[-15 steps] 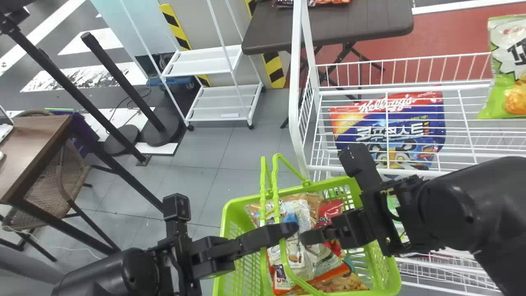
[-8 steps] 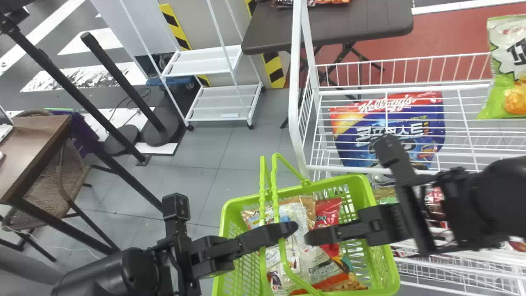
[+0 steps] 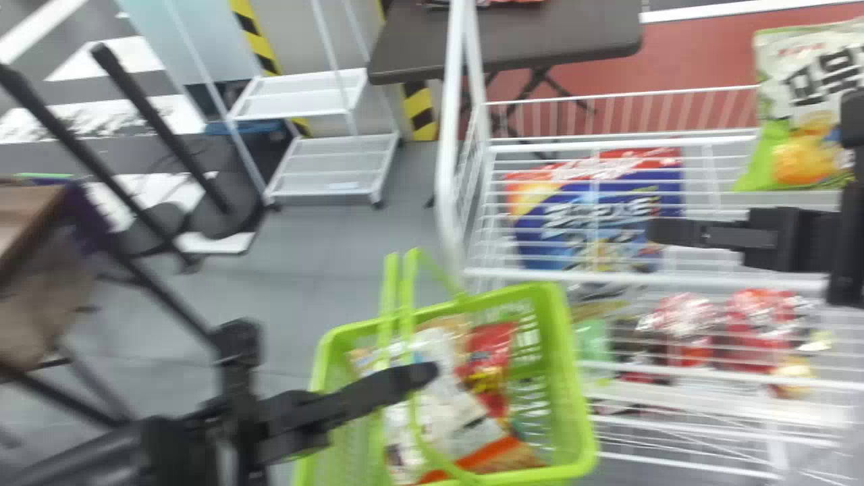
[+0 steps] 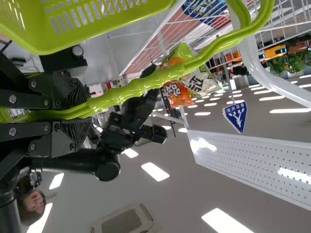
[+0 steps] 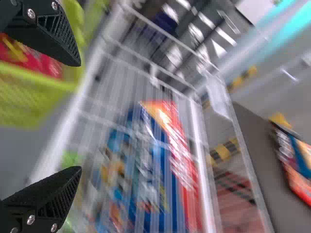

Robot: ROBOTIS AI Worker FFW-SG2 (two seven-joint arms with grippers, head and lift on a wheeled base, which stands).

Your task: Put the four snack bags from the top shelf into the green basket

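Note:
In the head view my left gripper (image 3: 426, 373) is at the handle (image 3: 410, 317) of the green basket (image 3: 572, 405). In the left wrist view that gripper (image 4: 88, 114) is closed around the basket handle (image 4: 141, 87). A red bag (image 3: 491, 344) and a white-and-orange bag (image 3: 439, 422) lie among others in the basket. My right gripper (image 3: 656, 231) is over the rack, right of the basket. The right wrist view shows this gripper (image 5: 77, 116) open with nothing between its fingers. A green-and-white snack bag (image 3: 806, 108) stands on the rack at right; an orange bag (image 4: 178, 92) stands beside it in the left wrist view.
The white wire rack (image 3: 540, 275) adjoins the basket's far right side. A blue-and-red bag (image 3: 594, 216) shows through its wires, with red packs (image 3: 756, 324) lower down. A dark table (image 3: 506, 47) and a white cart (image 3: 331, 162) stand behind.
My right gripper has moved from over the basket to the right and up, across the rack. The whole head view has shifted, so rack and basket appear farther left. My left gripper stays at the handle.

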